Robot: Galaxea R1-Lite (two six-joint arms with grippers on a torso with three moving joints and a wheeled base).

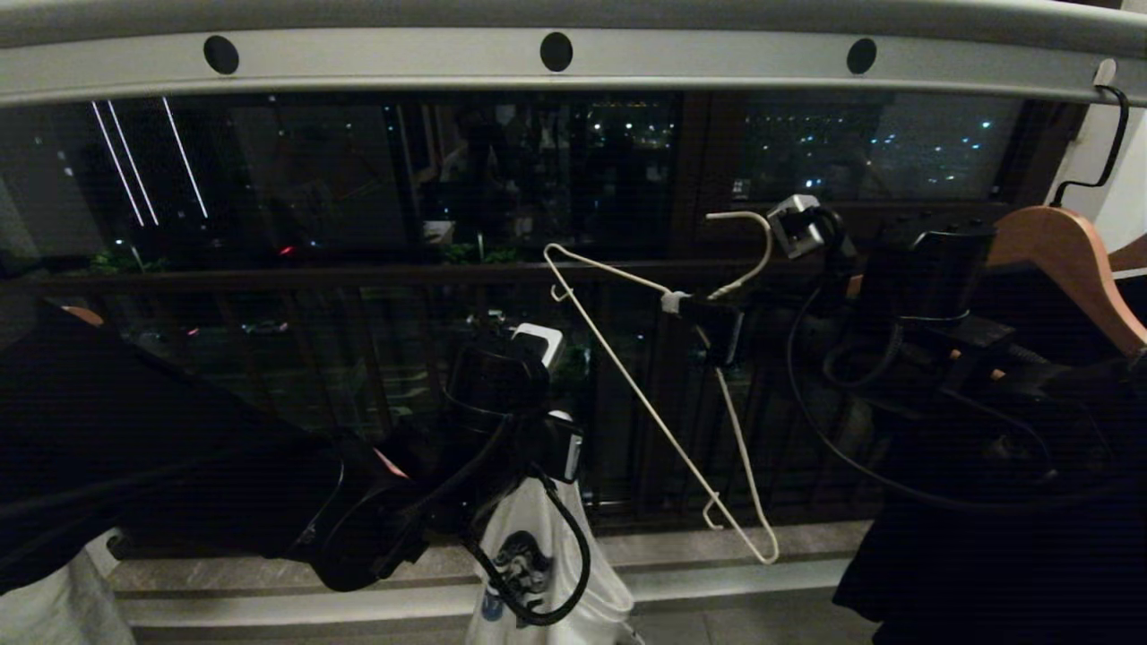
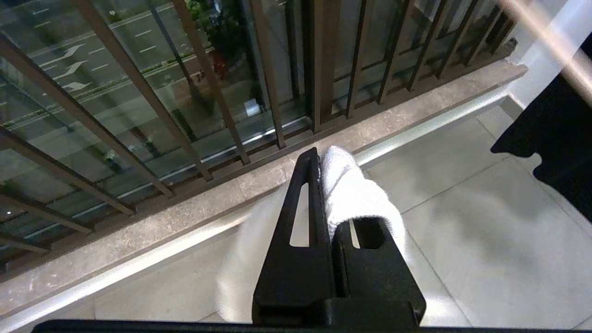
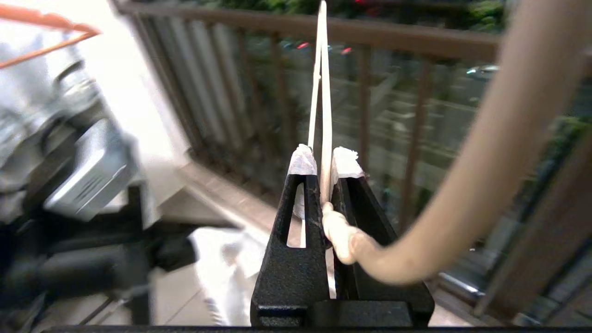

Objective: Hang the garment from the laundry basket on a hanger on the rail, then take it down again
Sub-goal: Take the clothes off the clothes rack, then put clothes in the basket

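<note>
Holding: right gripper (image 3: 323, 178) clamped on the hanger (image 1: 668, 421) at its twisted neck, arm stretched out from the right, below the rail (image 1: 556, 67).
Hanger pose: tilted, hook end up beside the wrist, off the rail, 1 arm slanting down toward the sill.
Left arm: reaching in from lower left, wrist bent downward.
Left gripper (image 2: 323, 185): closed on the garment (image 1: 538, 555).
Garment: white shirt dangling in a bunch under that claw, graphic partly showing, above the tiled floor near the balcony bars.

White hanger (image 1: 663, 421), pale grey rail (image 1: 448, 63) — white garment (image 1: 547, 555) with blue-and-black graphic.
</note>
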